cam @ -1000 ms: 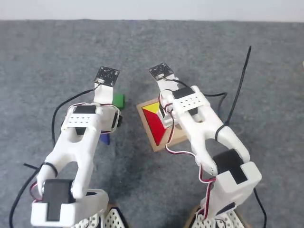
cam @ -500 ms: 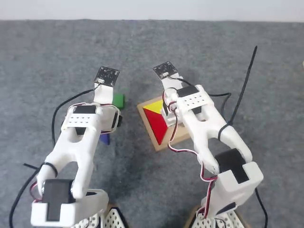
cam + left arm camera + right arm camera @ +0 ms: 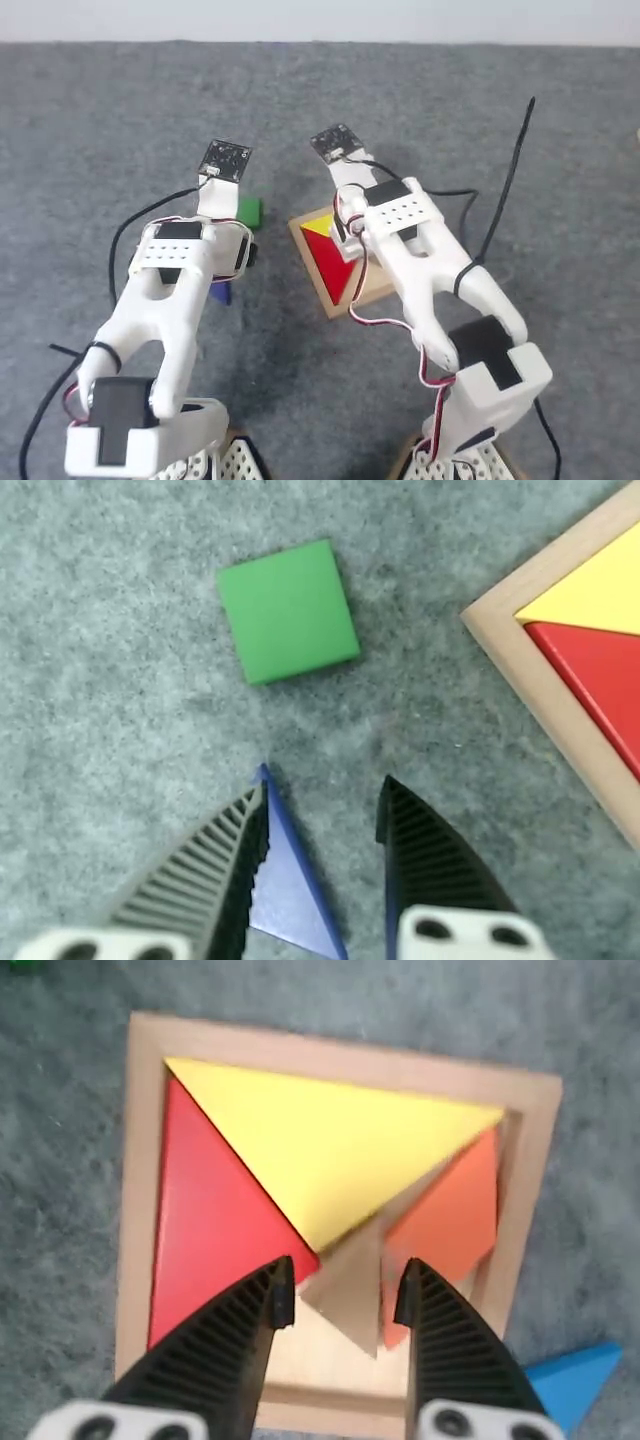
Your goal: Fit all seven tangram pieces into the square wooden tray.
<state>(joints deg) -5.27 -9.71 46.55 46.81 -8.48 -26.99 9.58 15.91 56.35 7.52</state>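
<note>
Hovering released above the wooden tray [image 3: 345, 1052], the right tool [image 3: 340, 1295] brackets the bare gap beside the orange parallelogram [image 3: 450, 1215], which likely needs nudging flush. The left tool [image 3: 325, 810], also released, straddles the blue triangle [image 3: 285, 890] on the desk [image 3: 100, 730], probably the next pickup.

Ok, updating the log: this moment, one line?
tray: yellow, red, orange pieces in; left end effector: open over blue triangle; right end effector: open over tray

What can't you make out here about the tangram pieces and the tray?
High view: right arm covers much of the tray.
Left wrist view: blue triangle runs off-frame, partly behind a finger.
Right wrist view: light blue piece cut by the edge; fingers hide part of the tray.
</note>
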